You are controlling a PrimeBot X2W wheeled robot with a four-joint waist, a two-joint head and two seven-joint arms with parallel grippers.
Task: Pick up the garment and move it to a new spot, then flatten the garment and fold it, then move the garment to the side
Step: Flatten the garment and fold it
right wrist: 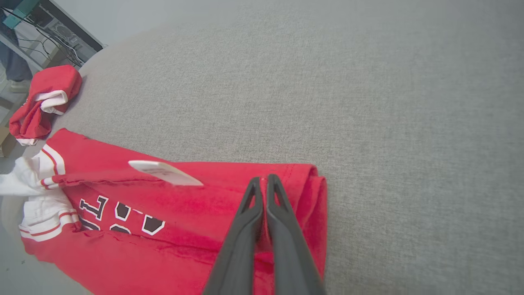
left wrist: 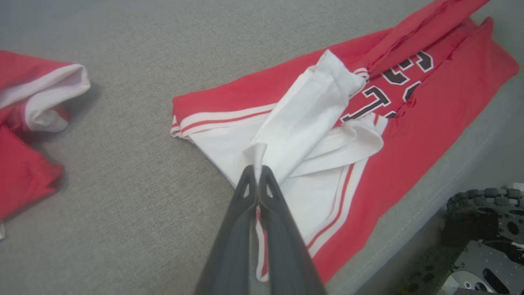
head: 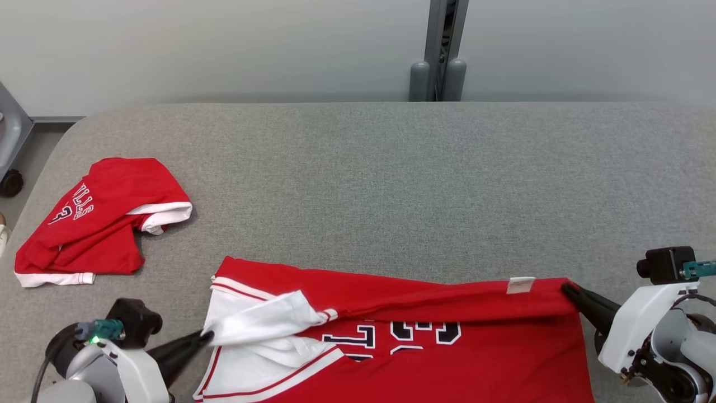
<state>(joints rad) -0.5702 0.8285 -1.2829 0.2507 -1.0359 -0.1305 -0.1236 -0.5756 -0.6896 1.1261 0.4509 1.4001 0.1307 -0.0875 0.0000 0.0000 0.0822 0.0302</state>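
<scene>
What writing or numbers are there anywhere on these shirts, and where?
"ULLS" with what looks like "3": on the small red shirt, left side.
Dark block letters on the large red shirt: partly folded under, unreadable.
Print on its white tag: too small to read.

Forearms (head: 637, 324) are glossy white shells. Fingers (left wrist: 233, 241) are long, dark and tapering. Black wrist cameras (head: 665, 264) carry teal plugs (head: 699, 270).

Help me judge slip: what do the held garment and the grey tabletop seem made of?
The garment: soft matte knit, likely cotton; it drapes and wrinkles. The grey tabletop: matte, felt-like woven cloth, seemingly padded; speckled weave, rounded corners.
</scene>
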